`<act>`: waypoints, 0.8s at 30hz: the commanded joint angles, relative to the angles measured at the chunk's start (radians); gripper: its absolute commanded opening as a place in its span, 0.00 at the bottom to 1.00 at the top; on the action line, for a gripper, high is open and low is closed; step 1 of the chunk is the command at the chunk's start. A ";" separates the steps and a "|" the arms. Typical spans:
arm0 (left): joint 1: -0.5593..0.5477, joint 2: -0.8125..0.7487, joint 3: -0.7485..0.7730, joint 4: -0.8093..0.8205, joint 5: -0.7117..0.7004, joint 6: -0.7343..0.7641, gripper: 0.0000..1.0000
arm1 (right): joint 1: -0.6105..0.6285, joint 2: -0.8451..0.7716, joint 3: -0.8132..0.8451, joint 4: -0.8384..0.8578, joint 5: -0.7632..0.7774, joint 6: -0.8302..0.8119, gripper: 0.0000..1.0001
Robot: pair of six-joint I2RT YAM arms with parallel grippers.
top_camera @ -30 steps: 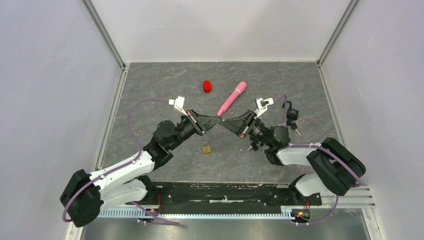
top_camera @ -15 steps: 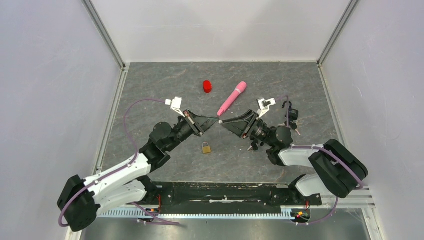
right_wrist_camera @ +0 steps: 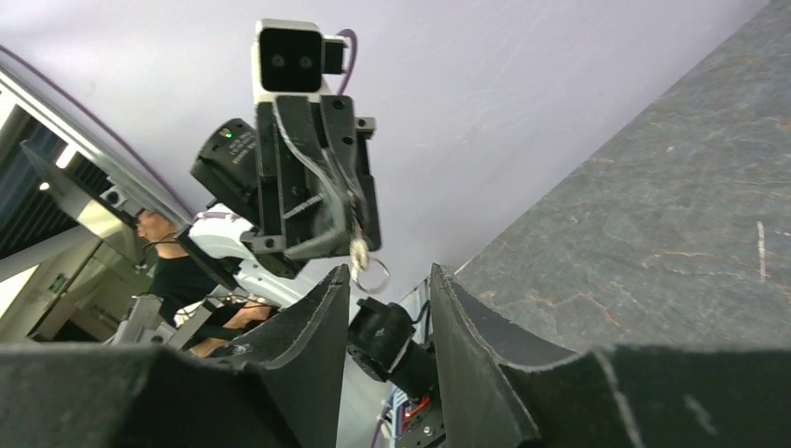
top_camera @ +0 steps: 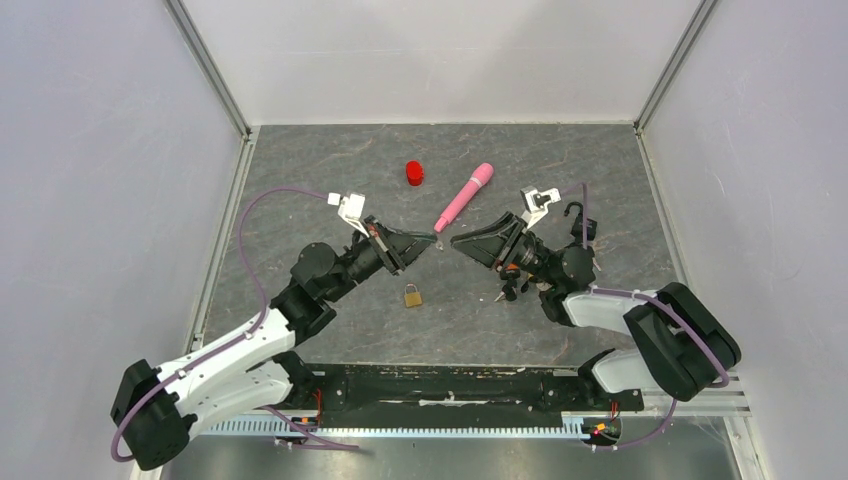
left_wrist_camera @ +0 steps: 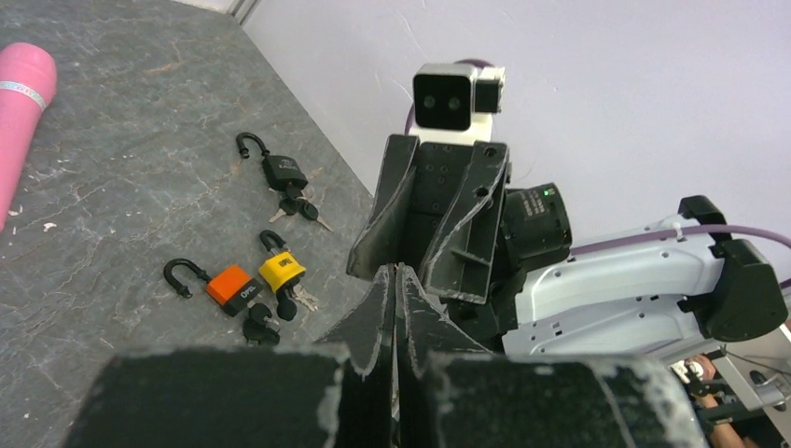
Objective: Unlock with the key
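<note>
Grey, stone-patterned worktop (top_camera: 300, 170) fills the overhead view, fenced by white walls (top_camera: 100, 150) at left, right and top. Both arms reach to the middle, where the left hand (top_camera: 430, 239) and right hand (top_camera: 456, 240) point at each other, tips near but apart. Open worktop lies in the upper left and down the left edge. A brass padlock (top_camera: 412, 296) lies just below the tips. A red cylinder (top_camera: 415, 173) and a pink stick (top_camera: 463, 197) sit above them.

From the left wrist, the left hand's fingers (left_wrist_camera: 373, 317) are pressed together. At left of the frame an orange padlock (left_wrist_camera: 233, 285), a yellow padlock (left_wrist_camera: 282, 271) and a black padlock (left_wrist_camera: 283, 173) lie with shackles open, the black one close to the wall's foot.

From the right wrist, the right hand's fingers (right_wrist_camera: 312, 317) stand spread, grasping nothing. Opposite, the left hand pinches the key (right_wrist_camera: 358, 248), its ring hanging below.

A second ago the tips met with the right hand clenched. Now it has released, and the hands have drawn apart.
</note>
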 commanded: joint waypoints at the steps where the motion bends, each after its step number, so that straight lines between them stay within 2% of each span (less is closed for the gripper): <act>1: -0.004 0.026 0.038 0.079 0.074 0.062 0.02 | -0.002 -0.016 0.066 0.452 -0.060 0.040 0.38; 11: -0.004 0.081 0.039 0.208 0.130 0.040 0.02 | 0.011 -0.025 0.089 0.461 -0.073 0.053 0.32; 24: -0.004 0.096 0.037 0.232 0.114 0.018 0.02 | 0.024 -0.037 0.104 0.461 -0.084 0.045 0.22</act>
